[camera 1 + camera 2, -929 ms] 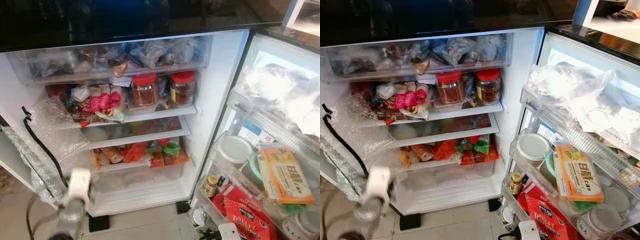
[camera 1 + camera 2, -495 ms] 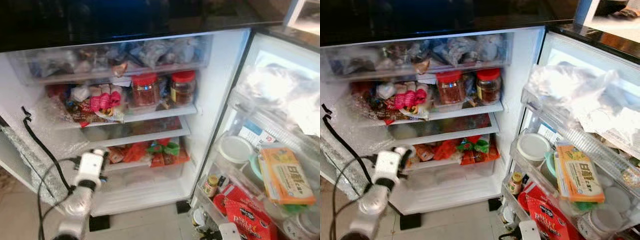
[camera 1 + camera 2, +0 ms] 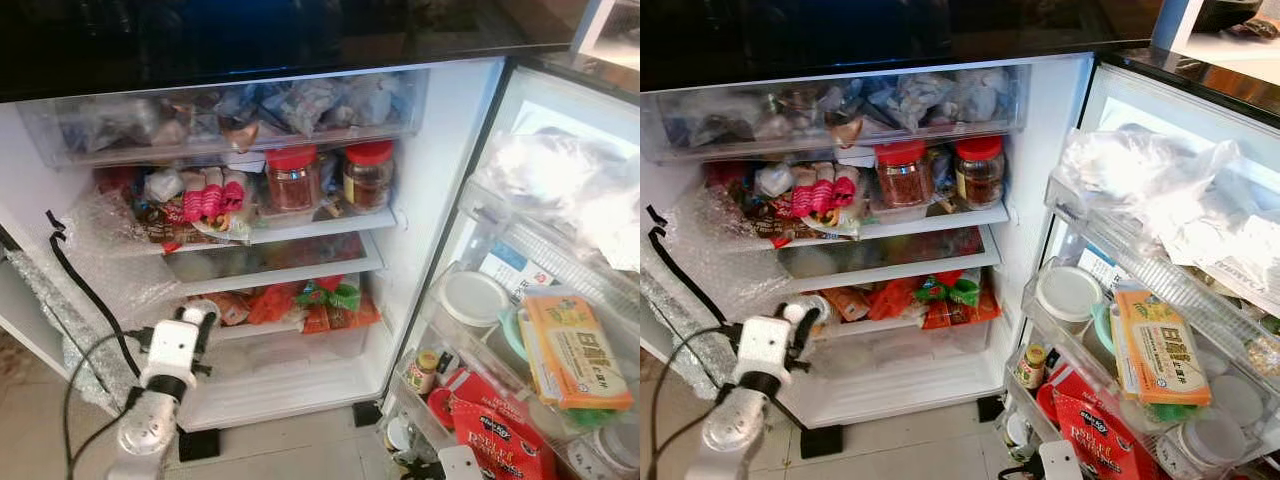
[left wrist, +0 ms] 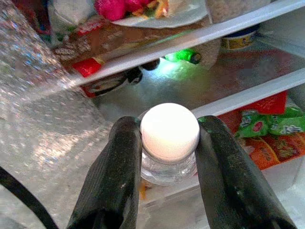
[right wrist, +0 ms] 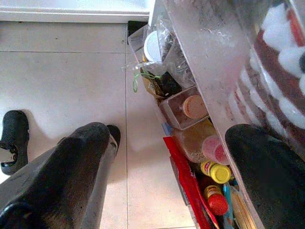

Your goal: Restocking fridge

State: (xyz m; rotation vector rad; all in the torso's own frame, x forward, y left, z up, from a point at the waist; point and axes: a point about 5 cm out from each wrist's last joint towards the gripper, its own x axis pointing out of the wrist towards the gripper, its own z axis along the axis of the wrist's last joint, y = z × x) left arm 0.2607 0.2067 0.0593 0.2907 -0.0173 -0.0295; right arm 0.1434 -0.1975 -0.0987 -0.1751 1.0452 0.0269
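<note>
the left gripper was clamped on a small clear bottle with a white cap, one black finger pressed to each side just under the cap, probably so the bottle could go in on its side, base first. in the left eye view the left gripper sat at the lower left of the frame, its tips level with the front edge of the lower shelf, where snack packets already crowded the middle and right; the bare end of the shelf looked like the intended spot. a moment before, this arm hung lower and blurred, short of the fridge; it had since risen and reached toward that shelf. the right gripper hung idle with fingers wide apart over the floor tiles, beside the door bins.
</note>
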